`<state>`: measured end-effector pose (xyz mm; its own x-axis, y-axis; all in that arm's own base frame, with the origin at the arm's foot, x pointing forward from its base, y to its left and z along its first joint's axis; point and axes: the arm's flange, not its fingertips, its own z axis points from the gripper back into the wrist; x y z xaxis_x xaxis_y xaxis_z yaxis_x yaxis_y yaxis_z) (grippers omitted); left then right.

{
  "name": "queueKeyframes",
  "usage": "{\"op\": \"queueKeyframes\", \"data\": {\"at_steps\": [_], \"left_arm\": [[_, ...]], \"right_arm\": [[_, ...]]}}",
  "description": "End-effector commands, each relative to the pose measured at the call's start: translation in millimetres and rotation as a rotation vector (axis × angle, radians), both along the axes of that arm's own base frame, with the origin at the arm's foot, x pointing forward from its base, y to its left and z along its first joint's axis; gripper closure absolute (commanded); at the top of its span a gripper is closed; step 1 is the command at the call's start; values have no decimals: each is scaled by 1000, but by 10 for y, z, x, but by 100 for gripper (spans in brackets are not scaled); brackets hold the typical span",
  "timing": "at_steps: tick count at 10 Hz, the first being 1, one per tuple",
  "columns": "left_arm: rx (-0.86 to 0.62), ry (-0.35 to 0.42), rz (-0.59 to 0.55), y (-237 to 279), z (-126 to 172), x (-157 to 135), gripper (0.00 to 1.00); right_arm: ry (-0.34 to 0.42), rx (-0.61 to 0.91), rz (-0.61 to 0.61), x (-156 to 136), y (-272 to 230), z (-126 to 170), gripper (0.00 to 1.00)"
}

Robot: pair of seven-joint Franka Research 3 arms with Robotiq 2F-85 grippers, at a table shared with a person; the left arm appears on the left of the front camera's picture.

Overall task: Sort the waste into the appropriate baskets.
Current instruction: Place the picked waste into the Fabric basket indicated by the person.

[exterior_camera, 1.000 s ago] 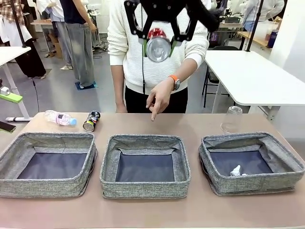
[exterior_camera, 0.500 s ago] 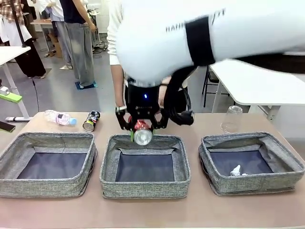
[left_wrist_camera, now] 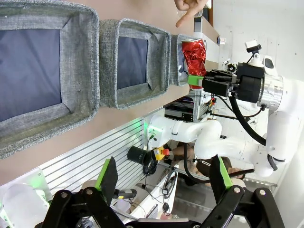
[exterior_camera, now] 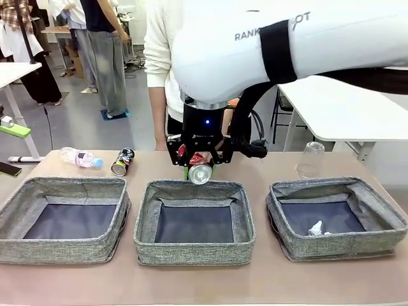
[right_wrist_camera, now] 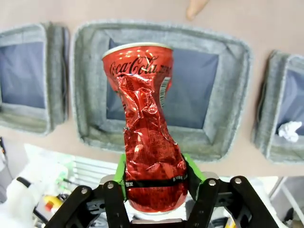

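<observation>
Red dented can (exterior_camera: 199,172) is clamped in my right gripper (exterior_camera: 199,167) above the middle basket (exterior_camera: 191,252), near its wall toward the tabletop's far edge; better to release further inward. Right basket (exterior_camera: 357,245) holds a paper wad (exterior_camera: 315,227). From left wrist, my left gripper (left_wrist_camera: 162,166) stands apart, empty. From right wrist, pads (right_wrist_camera: 192,167) squeeze the can.

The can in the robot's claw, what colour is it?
Red with black writing. The dented red can shows best in the right wrist view.
</observation>
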<state>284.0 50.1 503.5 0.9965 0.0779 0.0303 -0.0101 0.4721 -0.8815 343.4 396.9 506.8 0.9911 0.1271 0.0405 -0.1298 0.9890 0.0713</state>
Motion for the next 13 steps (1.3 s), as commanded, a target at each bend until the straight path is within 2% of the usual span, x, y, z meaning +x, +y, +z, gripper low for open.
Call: {"op": "queueKeyframes", "data": {"at_steps": [1, 6, 8, 9, 10, 11, 12, 13], "left_arm": [[-9, 5, 4, -3, 12, -14, 0], [-9, 5, 4, -3, 12, -14, 0], [-9, 5, 4, -3, 12, -14, 0], [-9, 5, 4, -3, 12, -14, 0], [-9, 5, 4, -3, 12, -14, 0], [-9, 5, 4, -3, 12, -14, 0], [-9, 5, 4, -3, 12, -14, 0], [-9, 5, 4, -3, 12, -14, 0]], "right_arm": [[16, 6, 13, -46, -14, 0, 0], [37, 56, 16, -33, -67, 35, 0], [97, 146, 37, -29, -119, 97, 0], [174, 193, 87, -32, -186, 164, 0], [274, 332, 136, -18, -420, 365, 0], [310, 524, 119, 21, -906, 610, 0], [339, 800, 50, 51, -1632, 772, 0], [319, 1021, -54, 55, -2221, 760, 0]]}}
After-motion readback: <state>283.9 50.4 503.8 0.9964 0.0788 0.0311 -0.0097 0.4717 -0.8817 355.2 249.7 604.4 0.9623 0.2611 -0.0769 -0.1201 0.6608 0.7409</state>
